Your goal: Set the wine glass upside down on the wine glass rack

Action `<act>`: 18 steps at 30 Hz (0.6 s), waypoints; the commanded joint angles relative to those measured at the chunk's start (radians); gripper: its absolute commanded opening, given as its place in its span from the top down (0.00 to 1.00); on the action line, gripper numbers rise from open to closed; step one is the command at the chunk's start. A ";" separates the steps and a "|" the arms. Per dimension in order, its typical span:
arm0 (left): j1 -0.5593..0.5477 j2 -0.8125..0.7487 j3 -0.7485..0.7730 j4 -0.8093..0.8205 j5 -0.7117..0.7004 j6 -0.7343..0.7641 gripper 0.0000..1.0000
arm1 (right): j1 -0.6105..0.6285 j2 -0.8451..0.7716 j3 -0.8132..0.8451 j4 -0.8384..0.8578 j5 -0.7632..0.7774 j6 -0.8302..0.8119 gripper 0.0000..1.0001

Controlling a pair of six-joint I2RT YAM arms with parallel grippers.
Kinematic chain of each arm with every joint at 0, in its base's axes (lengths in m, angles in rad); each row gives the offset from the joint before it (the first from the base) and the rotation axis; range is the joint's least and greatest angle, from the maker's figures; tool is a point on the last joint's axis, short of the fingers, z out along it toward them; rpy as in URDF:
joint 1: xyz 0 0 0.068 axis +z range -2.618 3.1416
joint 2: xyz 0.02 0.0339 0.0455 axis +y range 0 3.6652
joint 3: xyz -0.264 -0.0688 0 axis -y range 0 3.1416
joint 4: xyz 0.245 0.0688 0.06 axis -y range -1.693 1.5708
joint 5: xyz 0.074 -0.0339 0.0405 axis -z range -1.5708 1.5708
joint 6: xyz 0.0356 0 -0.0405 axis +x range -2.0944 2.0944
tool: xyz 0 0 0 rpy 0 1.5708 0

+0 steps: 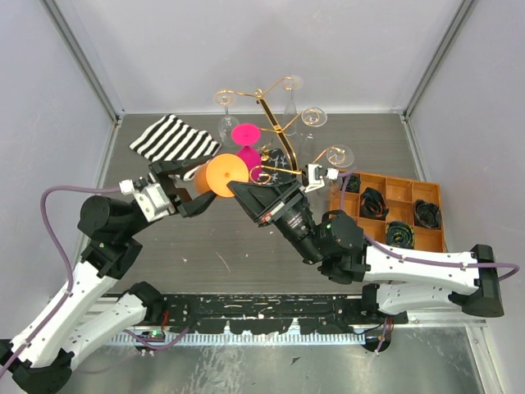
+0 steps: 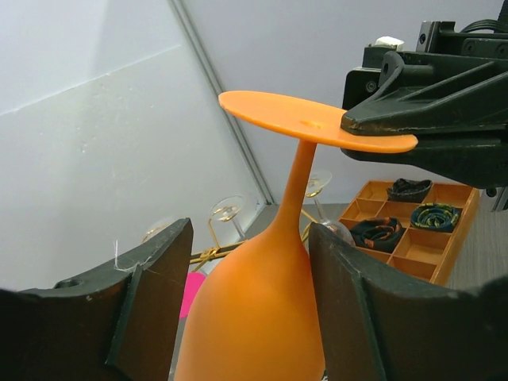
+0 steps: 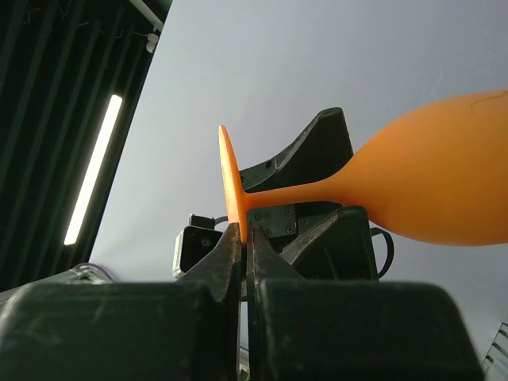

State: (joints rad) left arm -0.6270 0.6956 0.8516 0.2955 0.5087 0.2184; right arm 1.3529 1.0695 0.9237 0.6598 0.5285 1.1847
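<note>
Aloft, right tool [image 3: 242, 236] pinches wine glass [image 3: 444, 182] foot; left tool [image 2: 250, 266] flanks bowl.

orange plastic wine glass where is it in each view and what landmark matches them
Top external: orange plastic wine glass left of centre, foot facing up, on the near side of the gold wire rack.
Left wrist: centre, bowl at the bottom edge, foot on top.
Right wrist: lying sideways, bowl at right.
Shared landmark: the right gripper pinching the foot's rim, seen in all three.
</note>
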 commanded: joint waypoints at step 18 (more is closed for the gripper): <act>-0.031 0.035 0.022 0.058 -0.001 -0.005 0.65 | 0.003 0.015 0.042 0.090 -0.030 0.056 0.99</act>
State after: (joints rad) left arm -0.6579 0.7395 0.8532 0.3340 0.5327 0.2062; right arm 1.3499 1.0939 0.9237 0.6727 0.5240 1.2106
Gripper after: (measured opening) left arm 0.387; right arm 0.046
